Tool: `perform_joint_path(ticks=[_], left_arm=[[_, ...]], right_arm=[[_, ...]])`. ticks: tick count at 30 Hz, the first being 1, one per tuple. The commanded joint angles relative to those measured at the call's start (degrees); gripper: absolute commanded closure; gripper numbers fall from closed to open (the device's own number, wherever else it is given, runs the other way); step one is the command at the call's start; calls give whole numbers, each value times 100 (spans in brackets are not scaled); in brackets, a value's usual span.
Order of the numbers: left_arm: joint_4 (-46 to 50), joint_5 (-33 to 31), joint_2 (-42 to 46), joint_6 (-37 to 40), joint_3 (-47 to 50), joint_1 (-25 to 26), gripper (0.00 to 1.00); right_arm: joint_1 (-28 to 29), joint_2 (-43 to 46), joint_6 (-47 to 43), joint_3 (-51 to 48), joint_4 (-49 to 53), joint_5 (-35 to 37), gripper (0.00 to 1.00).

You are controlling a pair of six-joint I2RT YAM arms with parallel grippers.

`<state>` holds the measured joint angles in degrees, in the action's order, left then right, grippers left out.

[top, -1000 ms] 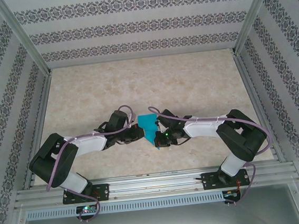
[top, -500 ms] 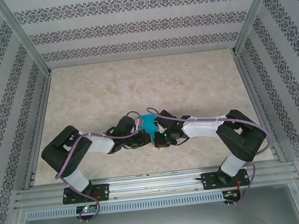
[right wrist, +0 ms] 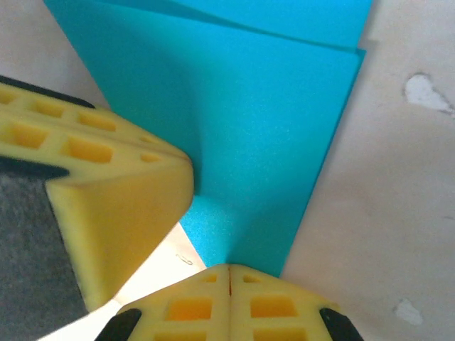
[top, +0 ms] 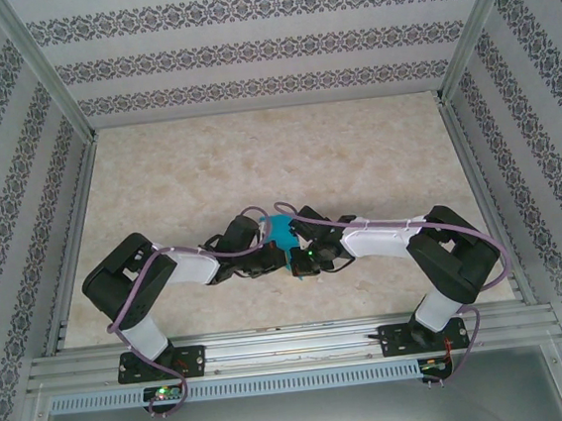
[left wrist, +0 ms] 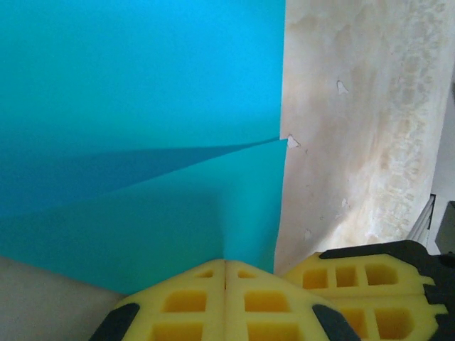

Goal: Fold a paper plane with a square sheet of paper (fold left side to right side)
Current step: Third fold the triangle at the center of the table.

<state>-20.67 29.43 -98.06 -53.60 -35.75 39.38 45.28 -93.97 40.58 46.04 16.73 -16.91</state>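
The square sheet of paper (top: 281,232) is a small teal patch between the two wrists at the table's near centre. My left gripper (top: 267,260) and right gripper (top: 300,259) meet tip to tip over its near part. In the left wrist view the left gripper (left wrist: 225,264) is shut on the sheet's near edge, and the teal paper (left wrist: 142,106) rises with a diagonal fold line. The right gripper's yellow fingers (left wrist: 370,277) sit close beside it. The right gripper (right wrist: 229,270) is shut on a near corner of the paper (right wrist: 270,128), with the left fingers (right wrist: 106,192) alongside.
The beige marbled table (top: 256,153) stretches open behind and to both sides of the arms. Patterned walls and aluminium frame posts (top: 46,69) enclose it. A metal rail (top: 294,344) runs along the near edge by the arm bases.
My left arm has swung to the right, bringing its gripper up against the right gripper. The visible teal patch has shrunk and narrowed. The right arm has barely moved.
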Motion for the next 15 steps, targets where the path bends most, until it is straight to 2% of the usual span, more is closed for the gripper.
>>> perform_joint_path(ticks=[1,15], left_arm=[[740,-397,-143,152,-143,35,100],[912,-442,-449,455,-347,-544,100]], right_arm=[[21,-323,-149,-166,1084,723,100],[34,-473,-210,-60,1227,654,100]])
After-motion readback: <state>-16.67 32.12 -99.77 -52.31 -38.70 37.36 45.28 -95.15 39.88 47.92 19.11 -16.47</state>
